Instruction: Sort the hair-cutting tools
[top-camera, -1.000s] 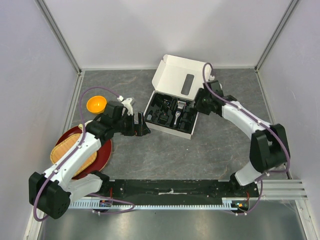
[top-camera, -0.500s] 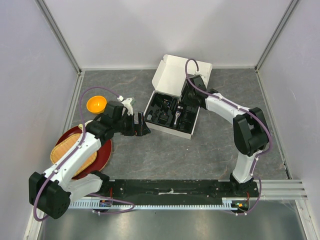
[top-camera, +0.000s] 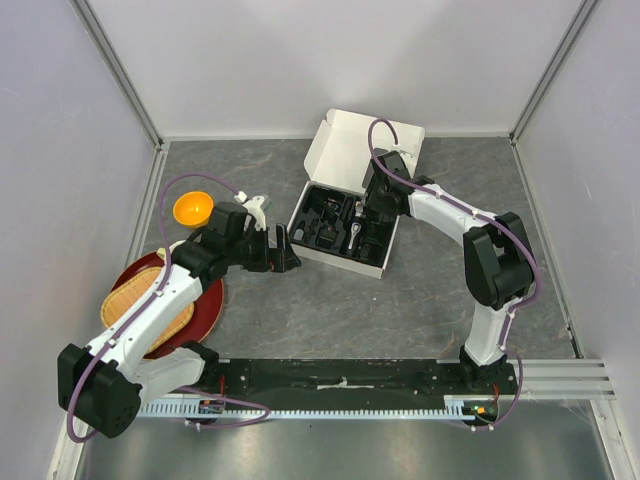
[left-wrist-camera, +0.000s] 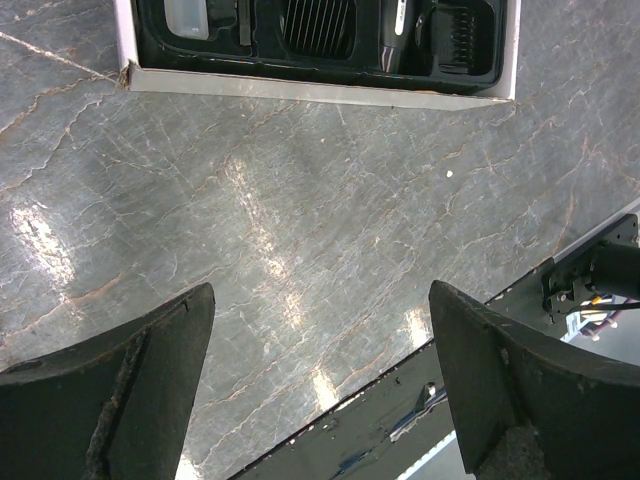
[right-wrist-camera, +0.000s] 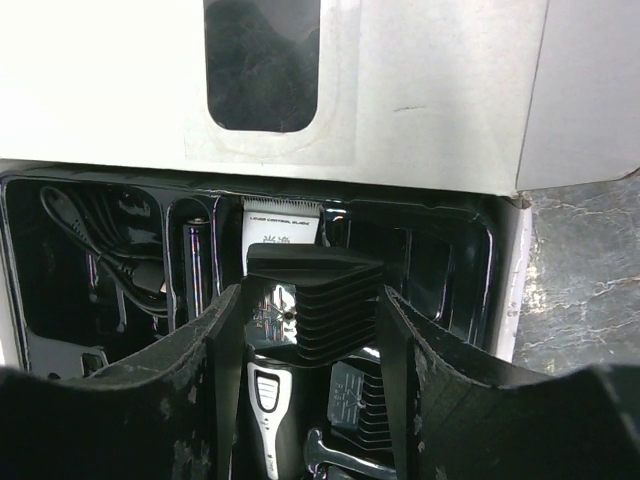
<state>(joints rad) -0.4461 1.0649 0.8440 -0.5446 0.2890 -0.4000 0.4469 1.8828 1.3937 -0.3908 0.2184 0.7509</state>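
The white box's black tray (top-camera: 308, 203) holds the black-and-silver clipper (top-camera: 356, 233) and several black guard combs. My right gripper (top-camera: 372, 212) hangs over the tray's far side. In the right wrist view it (right-wrist-camera: 310, 300) is shut on a ribbed black guard comb (right-wrist-camera: 325, 290), held just above the clipper (right-wrist-camera: 268, 400). Another comb (right-wrist-camera: 362, 405) lies beside the clipper, and the black cable (right-wrist-camera: 100, 255) lies in the left compartment. My left gripper (top-camera: 290, 250) is open and empty over bare table left of the box, also in its wrist view (left-wrist-camera: 320, 300). The brush and bottle are not clearly seen.
The box lid (top-camera: 360, 150) stands open behind the tray. An orange bowl (top-camera: 193, 209) sits at the left, and a red plate (top-camera: 208, 305) with a wicker tray (top-camera: 145, 305) lies near the left arm. The box's near wall (left-wrist-camera: 320, 90) shows in the left wrist view.
My right arm has swung left from the box's right edge to over the tray. It has barely moved in the last half second. The left arm has not moved.
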